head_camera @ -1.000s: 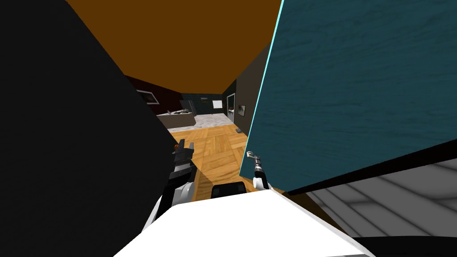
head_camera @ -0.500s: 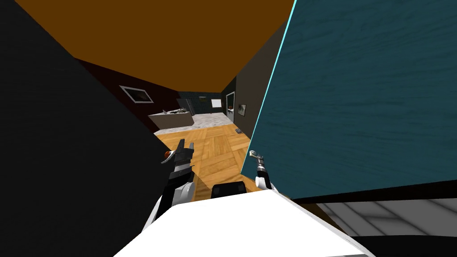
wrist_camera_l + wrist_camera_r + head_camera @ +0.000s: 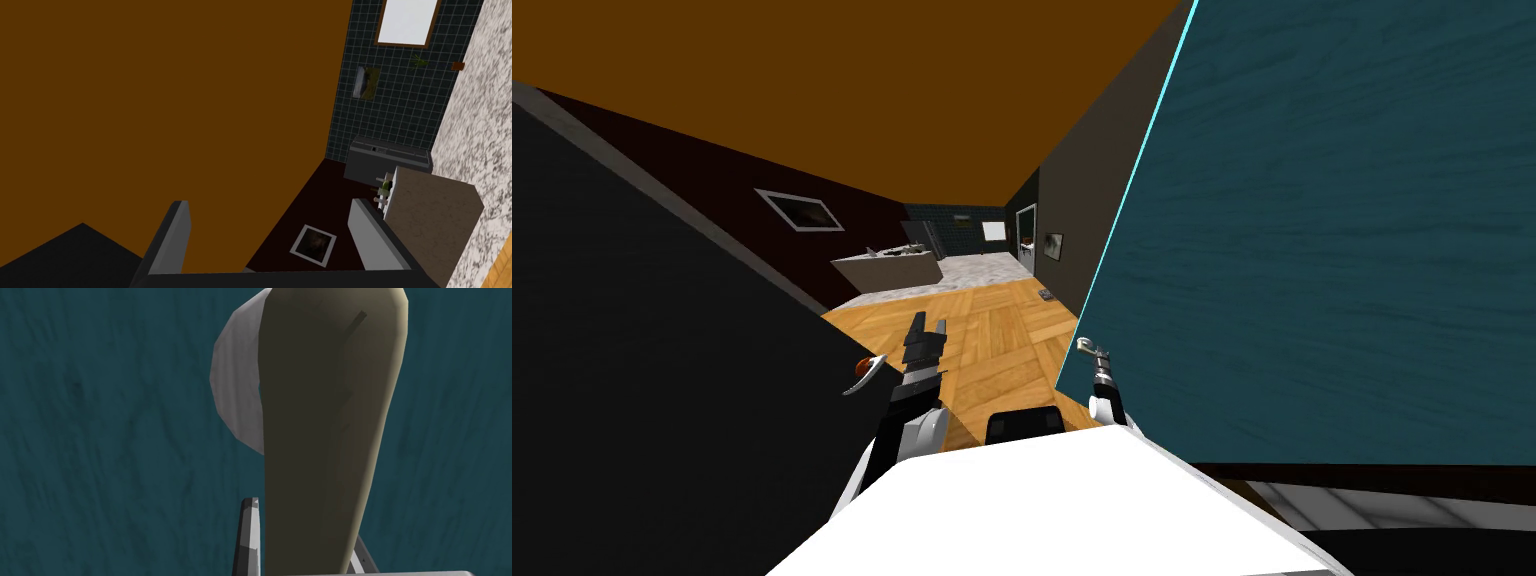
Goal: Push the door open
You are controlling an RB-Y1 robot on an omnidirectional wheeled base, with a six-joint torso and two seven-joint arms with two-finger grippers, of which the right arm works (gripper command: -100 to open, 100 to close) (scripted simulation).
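The teal door point(image 3: 1332, 250) stands swung open on my right, its pale edge facing the hallway. Its tan lever handle point(image 3: 1086, 347) sits low on that edge. My right gripper point(image 3: 1091, 360) reaches up to it. In the right wrist view the handle point(image 3: 325, 413) and its white rosette point(image 3: 235, 398) stand against the door point(image 3: 100, 438), and the right gripper point(image 3: 305, 523) is shut on the lever, one finger on each side. My left gripper point(image 3: 927, 328) hangs open over the floor, left of the door; nothing lies between the left gripper's point(image 3: 270, 202) fingers.
A black surface point(image 3: 662, 400) fills the left side, with a small red and white lever point(image 3: 862, 370) at its edge beside my left arm. The wooden floor point(image 3: 992, 330) runs ahead to a counter point(image 3: 887, 268). A small dark object point(image 3: 1048, 293) lies near the door's edge.
The door has swung further right with my right gripper on its handle. My view has shifted: the black surface has drawn back leftward, uncovering more dark red wall and the red and white lever.
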